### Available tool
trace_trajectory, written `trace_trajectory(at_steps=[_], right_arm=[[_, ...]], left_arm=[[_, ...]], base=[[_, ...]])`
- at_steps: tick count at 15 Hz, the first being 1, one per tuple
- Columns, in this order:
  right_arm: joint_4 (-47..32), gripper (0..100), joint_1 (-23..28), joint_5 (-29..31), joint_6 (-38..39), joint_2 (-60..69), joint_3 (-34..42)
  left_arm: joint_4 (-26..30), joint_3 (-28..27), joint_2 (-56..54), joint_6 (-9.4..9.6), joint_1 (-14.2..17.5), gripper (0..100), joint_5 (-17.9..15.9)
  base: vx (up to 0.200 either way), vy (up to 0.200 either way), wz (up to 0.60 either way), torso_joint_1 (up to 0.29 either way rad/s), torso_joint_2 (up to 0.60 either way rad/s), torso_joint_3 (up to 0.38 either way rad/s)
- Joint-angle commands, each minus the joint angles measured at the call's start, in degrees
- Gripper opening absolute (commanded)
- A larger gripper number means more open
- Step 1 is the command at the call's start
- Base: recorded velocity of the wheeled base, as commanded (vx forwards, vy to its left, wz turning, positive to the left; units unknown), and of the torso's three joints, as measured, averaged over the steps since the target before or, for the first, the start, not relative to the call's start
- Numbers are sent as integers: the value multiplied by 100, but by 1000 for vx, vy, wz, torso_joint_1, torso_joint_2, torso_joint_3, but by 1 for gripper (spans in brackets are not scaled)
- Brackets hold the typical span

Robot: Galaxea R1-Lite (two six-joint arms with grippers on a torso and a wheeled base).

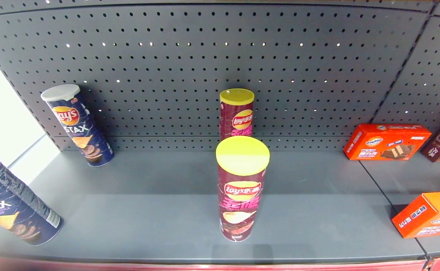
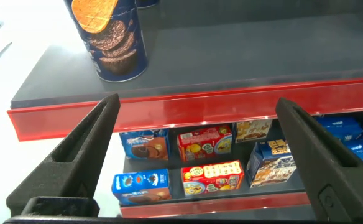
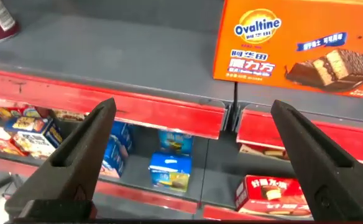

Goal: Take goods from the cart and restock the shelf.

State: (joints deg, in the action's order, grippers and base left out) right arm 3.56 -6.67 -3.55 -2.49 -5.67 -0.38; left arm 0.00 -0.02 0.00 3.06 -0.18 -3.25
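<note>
We're counting two maroon cans (image 1: pixel 241 188) (image 1: pixel 237 113), two navy cans (image 1: pixel 78 126) (image 1: pixel 12 203), two orange boxes (image 1: pixel 387 141) (image 1: pixel 429 214) on the grey shelf (image 1: pixel 148 210) past left pincer (image 2: pixel 197 102), right pincer (image 3: pixel 194 104) — both gaping.

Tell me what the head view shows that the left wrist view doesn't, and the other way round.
Head view, not left wrist: the front maroon can with the rear maroon can behind it mid-shelf, a back blue can by the pegboard, and orange boxes on the right. Left wrist view, not head: the open left gripper and snack boxes on lower shelves. Both: the front-left blue can on the grey shelf, with its red front edge.
</note>
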Motion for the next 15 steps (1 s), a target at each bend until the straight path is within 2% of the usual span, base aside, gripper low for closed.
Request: trace_trajectory(at_steps=[1,4,5,6,7,9,10,11,12,15], right_arm=[[40,100,-1,21,-6,4,20],[-31,100,52,-6,-446,4,-6],[-13,100,676,346,-287,4,3],[-13,100,676,346,-287,4,3],[4,100,1071,513,-24,57,20],[-4,100,1054,1111,-15,57,20],[-13,100,974,926,3,75,20],[-163,100,649,311,99,180,29],[-514,100,597,179,161,497,-6],[-356,100,649,205,222,549,20]], left_arm=[[0,2,9,2,1,100,-8],[0,2,9,2,1,100,0],[0,2,9,2,1,100,0],[0,2,9,2,1,100,0],[0,-6,9,2,1,100,0],[0,2,9,2,1,100,-8],[0,2,9,2,1,100,0],[0,2,9,2,1,100,-8],[0,2,9,2,1,100,-8],[0,2,9,2,1,100,-8]], base=[[0,0,0,0,0,0],[0,0,0,0,0,0],[0,0,0,0,0,0],[0,0,0,0,0,0],[0,0,0,0,0,0],[0,0,0,0,0,0],[0,0,0,0,0,0],[0,0,0,0,0,0],[0,0,0,0,0,0],[0,0,0,0,0,0]])
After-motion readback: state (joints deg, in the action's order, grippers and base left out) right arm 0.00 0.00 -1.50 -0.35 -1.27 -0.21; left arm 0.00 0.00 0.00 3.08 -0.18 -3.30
